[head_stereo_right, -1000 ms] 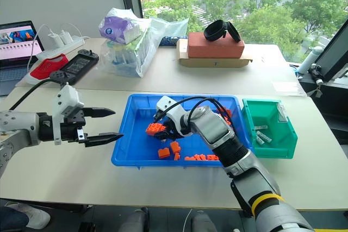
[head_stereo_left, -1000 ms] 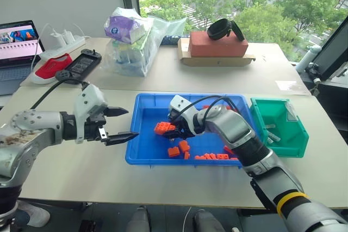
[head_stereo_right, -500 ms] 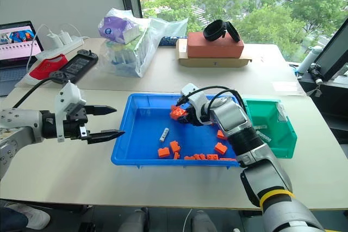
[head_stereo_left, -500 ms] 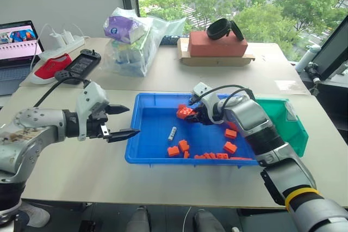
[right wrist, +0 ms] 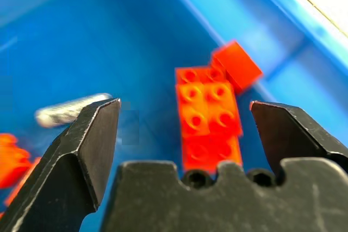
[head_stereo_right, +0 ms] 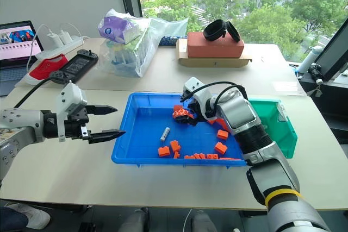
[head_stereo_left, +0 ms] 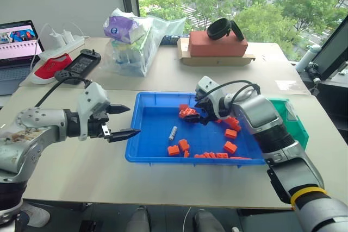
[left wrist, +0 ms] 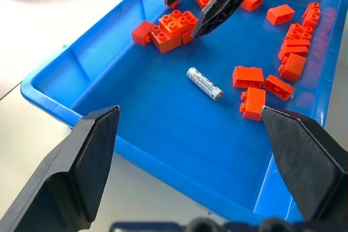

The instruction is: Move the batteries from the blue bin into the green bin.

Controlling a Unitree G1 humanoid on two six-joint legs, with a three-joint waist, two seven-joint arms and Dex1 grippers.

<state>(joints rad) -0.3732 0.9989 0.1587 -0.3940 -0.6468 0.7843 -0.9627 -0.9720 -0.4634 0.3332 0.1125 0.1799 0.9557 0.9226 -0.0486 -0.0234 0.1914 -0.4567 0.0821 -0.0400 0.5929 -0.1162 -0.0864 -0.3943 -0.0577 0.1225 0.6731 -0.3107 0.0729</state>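
Now blue bin (head_stereo_left: 147, 150) holds one battery (left wrist: 204, 83), orange bricks (head_stereo_left: 187, 112); both end effectors (head_stereo_left: 202, 116) (head_stereo_left: 124, 120) open, empty.

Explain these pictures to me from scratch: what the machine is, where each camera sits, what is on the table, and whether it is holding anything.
This is a humanoid robot with two arms, each ending in a two-fingered black gripper. The two wide pictures come from cameras in its head, looking down over its arms. The two close-ups come from cameras on each wrist, looking along that gripper's fingers.

On the table is a wide blue bin holding orange bricks and one battery. Beside it stands a smaller green bin. Farther back lie a laptop, a bag of supplies and a red block.

The left gripper hovers open beside the blue bin, empty. The right gripper is open above a cluster of joined bricks, holding nothing.
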